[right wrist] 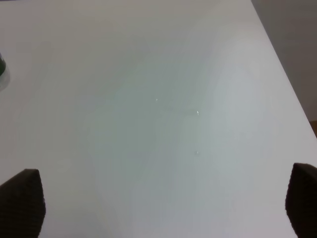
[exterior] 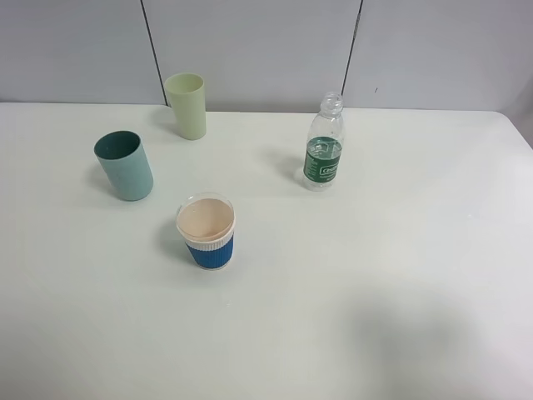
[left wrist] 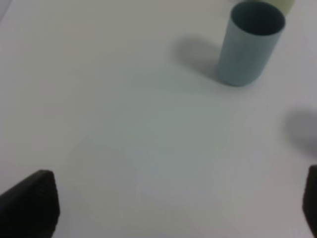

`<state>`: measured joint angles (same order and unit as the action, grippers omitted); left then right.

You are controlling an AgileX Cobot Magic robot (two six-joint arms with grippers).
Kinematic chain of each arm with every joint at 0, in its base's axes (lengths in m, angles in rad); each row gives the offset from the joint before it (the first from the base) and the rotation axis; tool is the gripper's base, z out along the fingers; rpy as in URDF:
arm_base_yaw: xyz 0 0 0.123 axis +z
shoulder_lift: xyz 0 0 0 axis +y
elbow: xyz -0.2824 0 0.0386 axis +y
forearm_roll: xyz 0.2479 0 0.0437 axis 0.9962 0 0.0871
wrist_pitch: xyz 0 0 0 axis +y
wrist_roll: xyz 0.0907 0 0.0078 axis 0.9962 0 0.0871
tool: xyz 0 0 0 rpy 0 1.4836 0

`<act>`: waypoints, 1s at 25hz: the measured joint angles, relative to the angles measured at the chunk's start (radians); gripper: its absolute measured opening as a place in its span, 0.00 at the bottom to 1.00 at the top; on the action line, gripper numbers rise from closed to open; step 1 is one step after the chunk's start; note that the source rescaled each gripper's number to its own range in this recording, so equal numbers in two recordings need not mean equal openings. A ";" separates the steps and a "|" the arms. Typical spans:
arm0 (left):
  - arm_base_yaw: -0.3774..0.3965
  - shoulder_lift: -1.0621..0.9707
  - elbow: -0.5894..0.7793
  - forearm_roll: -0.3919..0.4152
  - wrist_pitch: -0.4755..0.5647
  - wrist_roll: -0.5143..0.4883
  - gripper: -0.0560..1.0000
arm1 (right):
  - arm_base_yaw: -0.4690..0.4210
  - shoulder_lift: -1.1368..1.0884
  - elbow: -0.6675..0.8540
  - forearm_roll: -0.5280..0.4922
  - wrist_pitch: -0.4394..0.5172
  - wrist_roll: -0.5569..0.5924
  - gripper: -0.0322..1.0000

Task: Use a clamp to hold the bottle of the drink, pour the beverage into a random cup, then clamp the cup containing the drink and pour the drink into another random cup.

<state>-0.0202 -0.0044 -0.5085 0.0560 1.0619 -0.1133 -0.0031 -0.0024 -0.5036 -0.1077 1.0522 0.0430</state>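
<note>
Exterior high view shows neither arm, only a white table [exterior: 400, 275] with the bottle of the drink [exterior: 323, 143] upright toward the back right, cap off, green label facing forward. A blue-sleeved paper cup [exterior: 206, 232] stands near the middle, the teal tumbler [exterior: 124, 165] to its back left, a pale green tumbler [exterior: 186, 105] behind that. Left wrist view: the left gripper [left wrist: 181, 208] hovers over bare table, jaws spread wide and holding nothing, the teal tumbler [left wrist: 251, 43] ahead and well apart. Right wrist view: the right gripper [right wrist: 163, 208] hangs likewise wide open and empty over the table, the bottle's base barely visible at the edge.
</note>
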 joint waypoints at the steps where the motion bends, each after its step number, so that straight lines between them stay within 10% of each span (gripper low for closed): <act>1: 0.002 0.000 0.000 -0.003 0.000 0.001 1.00 | 0.000 0.000 0.000 0.000 0.000 0.000 1.00; 25: 0.005 0.000 0.000 -0.005 0.000 0.005 1.00 | 0.000 0.000 0.000 0.000 0.000 0.000 1.00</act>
<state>-0.0147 -0.0044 -0.5085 0.0508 1.0619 -0.1085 -0.0031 -0.0024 -0.5036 -0.1077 1.0522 0.0430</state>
